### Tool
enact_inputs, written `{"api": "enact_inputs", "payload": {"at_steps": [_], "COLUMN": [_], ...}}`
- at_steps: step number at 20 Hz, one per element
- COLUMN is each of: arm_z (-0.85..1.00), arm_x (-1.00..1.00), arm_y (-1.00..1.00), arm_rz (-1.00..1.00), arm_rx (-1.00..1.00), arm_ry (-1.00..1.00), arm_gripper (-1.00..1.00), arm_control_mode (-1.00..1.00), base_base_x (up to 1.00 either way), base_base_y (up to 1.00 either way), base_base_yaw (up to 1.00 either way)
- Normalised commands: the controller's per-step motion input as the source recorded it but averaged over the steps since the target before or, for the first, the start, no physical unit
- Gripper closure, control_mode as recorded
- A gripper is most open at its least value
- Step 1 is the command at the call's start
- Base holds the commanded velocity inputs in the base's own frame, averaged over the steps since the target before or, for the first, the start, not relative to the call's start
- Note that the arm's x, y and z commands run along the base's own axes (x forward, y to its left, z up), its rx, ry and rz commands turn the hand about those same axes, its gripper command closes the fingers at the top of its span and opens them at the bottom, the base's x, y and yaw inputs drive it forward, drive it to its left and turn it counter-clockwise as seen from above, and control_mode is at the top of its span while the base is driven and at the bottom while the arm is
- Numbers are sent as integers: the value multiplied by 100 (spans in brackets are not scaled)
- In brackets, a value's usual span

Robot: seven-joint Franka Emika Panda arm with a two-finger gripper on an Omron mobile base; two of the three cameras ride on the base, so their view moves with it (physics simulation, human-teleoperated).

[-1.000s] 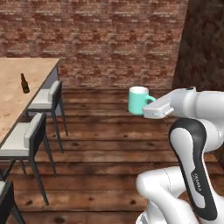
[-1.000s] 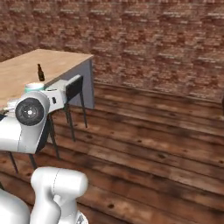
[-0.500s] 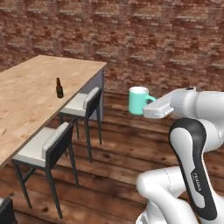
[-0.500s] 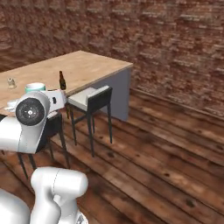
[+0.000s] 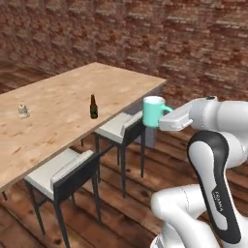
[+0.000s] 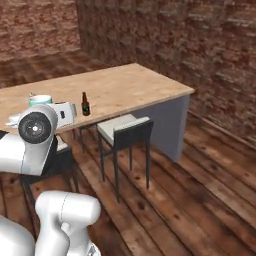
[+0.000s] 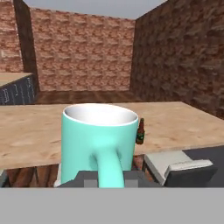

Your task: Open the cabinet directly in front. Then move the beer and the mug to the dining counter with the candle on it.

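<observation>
— Over by the counter (image 5: 58, 121), what has the arm got?

— It holds the mug (image 5: 153, 111) upright in the air, off the counter's near edge and above a stool (image 5: 123, 128). The gripper (image 5: 167, 116) is clamped on the loop handle; from the hand view you see the handle (image 7: 107, 168) running down between the fingers.

— And the beer (image 5: 93, 107)?

— Standing upright on the counter, near the long edge that faces the stools. From the hand view it peeks out just past the mug's right side (image 7: 140, 131).

— Anything else up there?

— A candle (image 5: 22, 111), small and pale, well apart from the beer, further along the top to the left.

— How many stools?

— Two I can see on this side, grey cushions on dark frames, one (image 5: 63, 174) nearer the robot, both tucked close to the counter. Brick wall (image 5: 169, 38) behind, plank floor (image 6: 200, 200) below.

— Is the mug touching the counter?

— No, it hangs clear of it.
</observation>
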Motion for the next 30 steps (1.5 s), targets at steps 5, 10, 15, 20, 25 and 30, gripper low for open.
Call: {"api": "enact_inputs", "payload": {"at_steps": [5, 10, 15, 20, 25, 30], "arm_z": [0, 0, 0, 0, 0, 0], "arm_x": [0, 0, 0, 0, 0, 0], "arm_y": [0, 0, 0, 0, 0, 0], "arm_rz": [0, 0, 0, 0, 0, 0], "arm_rx": [0, 0, 0, 0, 0, 0], "arm_ry": [0, 0, 0, 0, 0, 0], "arm_gripper": [100, 100, 100, 100, 100, 100], "arm_control_mode": [100, 100, 100, 100, 100, 100], "base_base_x": [98, 67, 26, 0, 50, 98], "base_base_y": [-36, -36, -32, 0, 2, 6], "base_base_yaw": [59, 61, 51, 0, 0, 0]}}
